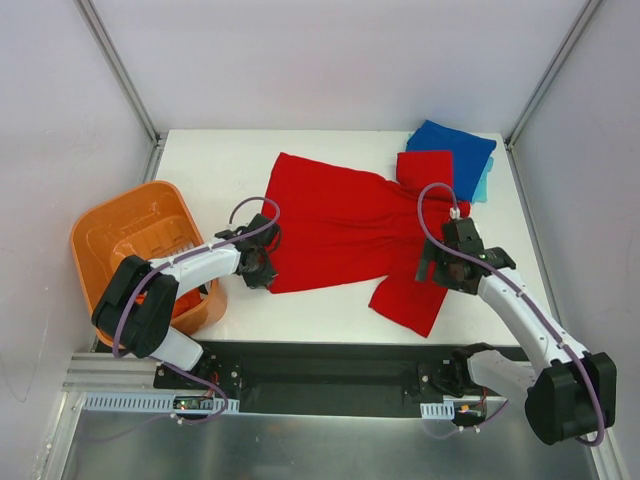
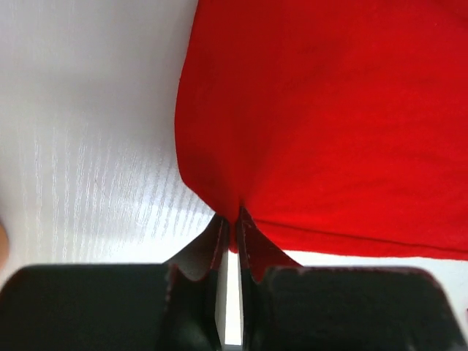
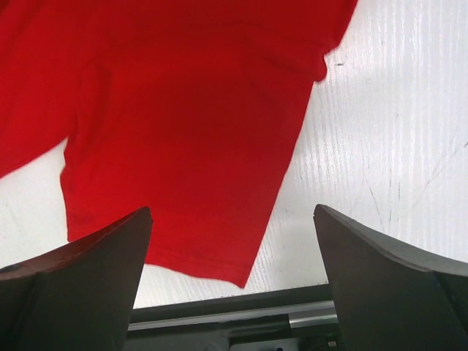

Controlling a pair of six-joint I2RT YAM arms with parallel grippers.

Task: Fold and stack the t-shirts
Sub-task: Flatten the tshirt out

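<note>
- The left tool (image 1: 260, 263) is at the lower left of the top view. Its two fingers are pressed together on the near hem corner of the bright red cloth t-shirt (image 1: 335, 220). In the left wrist view the cloth runs to a point between the fingertips of the tool (image 2: 234, 219).
- The right tool (image 1: 447, 266) is at the lower right of the top view, with its fingers wide apart and nothing between them. In the right wrist view the tool (image 3: 232, 212) hangs over the near sleeve of the t-shirt (image 3: 183, 131).
- The t-shirt lies spread flat in the middle of the white counter (image 1: 215, 170). Its long axis runs left to right in the top view: the hem is to the left, by the left tool, and the sleeves are to the right, by the right tool. So each arm is nearer to its own end.
- I judge that the coming move depends on this: the right tool has to go down onto the sleeve side, and then both ends can be lifted together.
- The rigid orange plastic basket (image 1: 88, 232) stands at the left edge, beside the left arm, well apart from the shirt.
- At the upper right corner lies a royal blue cloth shirt (image 1: 455, 145), with a light teal cloth (image 1: 484, 186) showing at its edge. The far red sleeve touches the blue one, and could drag it.
</note>
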